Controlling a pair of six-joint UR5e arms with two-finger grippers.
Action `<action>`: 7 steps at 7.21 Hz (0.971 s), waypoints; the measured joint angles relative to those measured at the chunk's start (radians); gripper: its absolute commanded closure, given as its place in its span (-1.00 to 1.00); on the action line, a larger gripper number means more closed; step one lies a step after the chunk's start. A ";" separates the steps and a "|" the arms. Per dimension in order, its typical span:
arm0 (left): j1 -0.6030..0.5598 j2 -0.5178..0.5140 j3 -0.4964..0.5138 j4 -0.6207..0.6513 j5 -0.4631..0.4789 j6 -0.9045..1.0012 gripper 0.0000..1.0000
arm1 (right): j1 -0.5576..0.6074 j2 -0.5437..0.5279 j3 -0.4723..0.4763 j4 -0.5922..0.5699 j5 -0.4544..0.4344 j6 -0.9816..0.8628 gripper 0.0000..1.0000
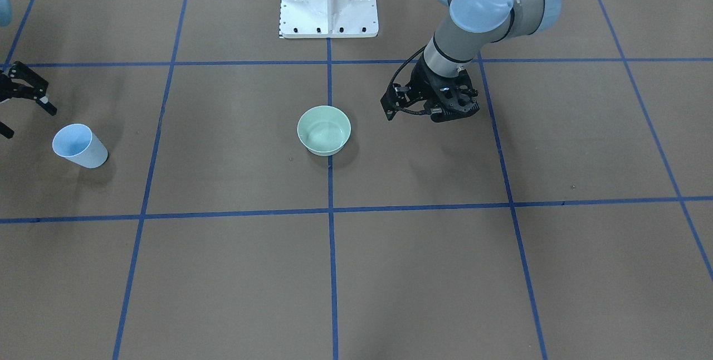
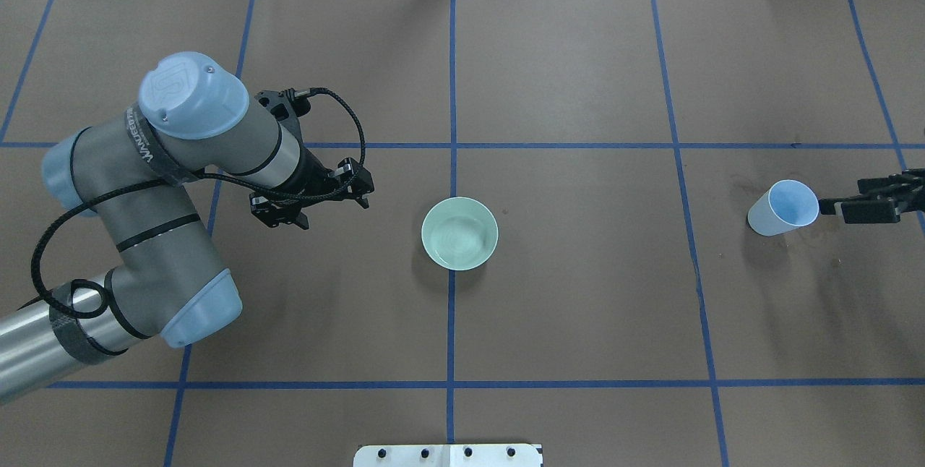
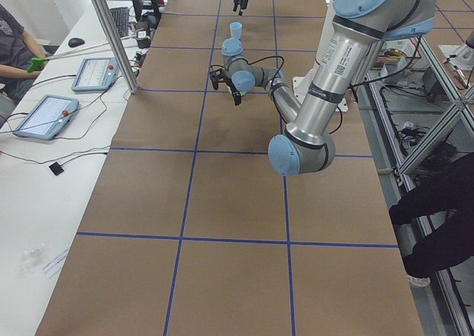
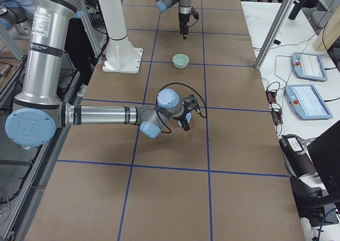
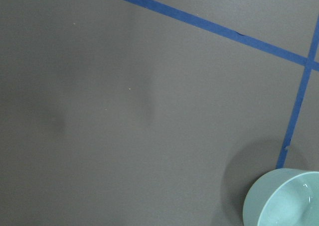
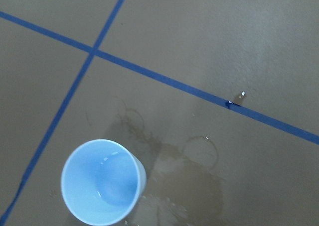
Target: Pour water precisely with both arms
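A pale green bowl stands at the table's middle, with water showing as faint ripples inside; it also shows in the front view and at the left wrist view's corner. My left gripper hangs to the bowl's left, points down, looks open and is empty. A light blue cup stands upright at the far right. My right gripper is open and empty just right of the cup, apart from it; it also shows in the front view. No fingers show in either wrist view.
Wet stains lie on the brown paper beside the cup. The white pedestal stands at the robot's side of the table. Blue tape lines cross the table. Operator tablets lie off the far edge.
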 measured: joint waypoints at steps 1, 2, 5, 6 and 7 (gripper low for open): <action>-0.004 0.000 0.000 0.001 0.000 0.000 -1.00 | -0.061 -0.014 -0.006 0.089 -0.084 0.026 -0.85; -0.006 0.001 -0.001 0.001 0.001 -0.001 -1.00 | -0.103 -0.034 -0.012 0.153 -0.157 -0.022 -0.85; -0.007 0.006 -0.001 0.001 0.001 -0.002 -1.00 | -0.142 -0.073 -0.058 0.251 -0.257 -0.218 -0.84; -0.007 0.006 -0.001 0.000 0.001 -0.002 -1.00 | -0.158 -0.062 -0.095 0.304 -0.266 -0.203 -0.85; -0.007 0.007 -0.001 0.000 0.001 -0.002 -1.00 | -0.178 -0.046 -0.131 0.359 -0.271 -0.158 -0.90</action>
